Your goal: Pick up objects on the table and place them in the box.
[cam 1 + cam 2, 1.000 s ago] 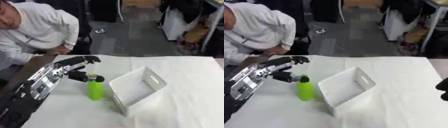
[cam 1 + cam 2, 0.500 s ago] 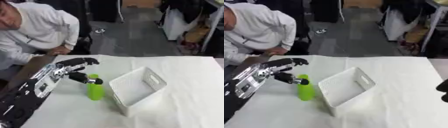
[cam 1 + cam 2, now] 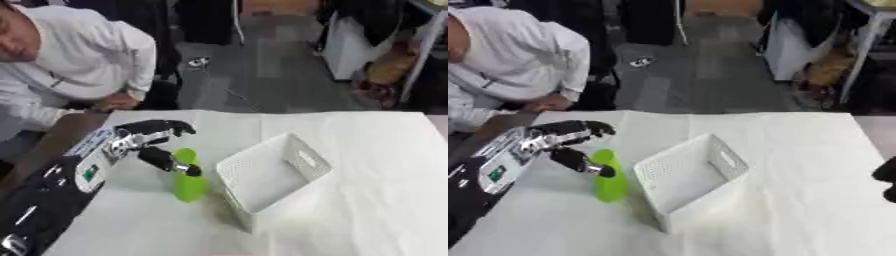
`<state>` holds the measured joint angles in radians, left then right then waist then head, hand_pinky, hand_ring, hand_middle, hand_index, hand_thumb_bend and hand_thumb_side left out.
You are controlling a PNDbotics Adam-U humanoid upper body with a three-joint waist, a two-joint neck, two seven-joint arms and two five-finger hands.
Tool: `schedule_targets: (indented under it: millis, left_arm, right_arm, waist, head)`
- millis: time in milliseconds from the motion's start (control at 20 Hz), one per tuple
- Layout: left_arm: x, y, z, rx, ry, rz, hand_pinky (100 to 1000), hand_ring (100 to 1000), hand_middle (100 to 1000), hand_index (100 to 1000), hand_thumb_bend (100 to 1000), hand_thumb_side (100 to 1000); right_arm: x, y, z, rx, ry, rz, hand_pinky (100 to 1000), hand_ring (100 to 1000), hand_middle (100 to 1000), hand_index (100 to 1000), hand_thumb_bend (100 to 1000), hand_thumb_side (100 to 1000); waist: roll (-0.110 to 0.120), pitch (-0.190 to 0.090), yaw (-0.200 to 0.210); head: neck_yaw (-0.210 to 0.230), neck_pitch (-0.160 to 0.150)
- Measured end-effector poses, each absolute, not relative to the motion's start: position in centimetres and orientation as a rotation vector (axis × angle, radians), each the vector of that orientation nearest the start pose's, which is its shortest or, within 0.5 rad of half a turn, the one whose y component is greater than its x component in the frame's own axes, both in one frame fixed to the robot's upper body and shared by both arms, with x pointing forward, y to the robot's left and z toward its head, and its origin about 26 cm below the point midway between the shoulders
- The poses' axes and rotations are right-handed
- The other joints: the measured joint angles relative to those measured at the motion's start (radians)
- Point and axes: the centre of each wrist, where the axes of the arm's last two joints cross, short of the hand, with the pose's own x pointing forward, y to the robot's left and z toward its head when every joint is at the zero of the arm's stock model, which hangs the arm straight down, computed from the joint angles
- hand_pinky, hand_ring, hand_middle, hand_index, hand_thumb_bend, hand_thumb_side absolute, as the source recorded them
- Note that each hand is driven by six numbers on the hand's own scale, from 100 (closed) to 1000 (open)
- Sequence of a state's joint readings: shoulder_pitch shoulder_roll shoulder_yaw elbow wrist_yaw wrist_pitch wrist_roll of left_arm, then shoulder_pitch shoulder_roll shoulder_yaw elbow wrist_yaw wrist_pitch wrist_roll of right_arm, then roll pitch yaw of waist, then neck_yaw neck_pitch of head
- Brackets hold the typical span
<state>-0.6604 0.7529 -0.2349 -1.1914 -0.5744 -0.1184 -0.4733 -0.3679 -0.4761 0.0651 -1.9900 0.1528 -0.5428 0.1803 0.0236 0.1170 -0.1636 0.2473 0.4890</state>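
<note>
A green cup [image 3: 187, 181] stands upright on the white-covered table [image 3: 367, 200], just left of the white perforated box [image 3: 308, 159], which sits askew with its opening facing up. My left hand [image 3: 140, 141] reaches in from the lower left and is open around the cup's top. Its thumb [image 3: 171, 163] crosses in front of the cup's upper part, and its fingers [image 3: 171, 126] spread above and behind it. My right hand [image 3: 886, 176] shows only as a dark shape at the right edge of the right eye view.
The table's far edge [image 3: 289, 112] runs across the middle of the view, with floor beyond it. A brown strip [image 3: 54, 141] borders the cloth on the left.
My left hand has sunk a little, and its thumb has slid lower across the front of the green cup. The cup and the box have stayed put.
</note>
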Motion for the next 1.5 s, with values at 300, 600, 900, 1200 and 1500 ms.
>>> schedule_targets:
  millis: [300, 600, 900, 1200, 1500]
  left_arm:
    - [41.8, 37.5, 18.5, 0.786, -1.178, -1.507, 894, 933, 1000, 1000, 765, 755]
    - [42.4, 37.4, 18.5, 0.800, -1.135, -1.550, 916, 942, 1000, 1000, 751, 752]
    - [42.8, 37.6, 18.1, 0.806, -1.084, -1.582, 925, 945, 1000, 1000, 736, 745]
    - [43.0, 38.0, 17.5, 0.803, -1.038, -1.596, 914, 922, 1000, 1000, 725, 720]
    - [43.5, 38.8, 17.2, 0.790, -1.006, -1.565, 848, 860, 1000, 1000, 754, 659]
  right_arm:
    - [30.5, -25.9, 22.7, 0.238, 3.106, -1.255, 314, 533, 538, 570, 100, 718]
    - [30.5, -25.9, 22.7, 0.230, 3.108, -1.250, 314, 533, 538, 570, 100, 718]
    - [30.5, -25.8, 23.0, 0.225, 3.104, -1.251, 314, 533, 538, 570, 100, 718]
    - [30.5, -25.8, 23.0, 0.214, 3.103, -1.251, 314, 533, 539, 570, 100, 719]
    - [30.6, -25.7, 23.1, 0.214, 3.101, -1.253, 313, 534, 539, 571, 100, 721]
  waist:
    - [0.003, 0.000, -0.008]
    - [0.007, 0.000, -0.017]
    - [0.009, 0.000, -0.025]
    - [0.012, 0.001, -0.034]
    - [0.016, 0.004, -0.043]
  head:
    - [0.007, 0.000]
    - [0.008, 0.001]
    - [0.009, 0.009]
    - [0.017, 0.008]
    - [0.025, 0.008]
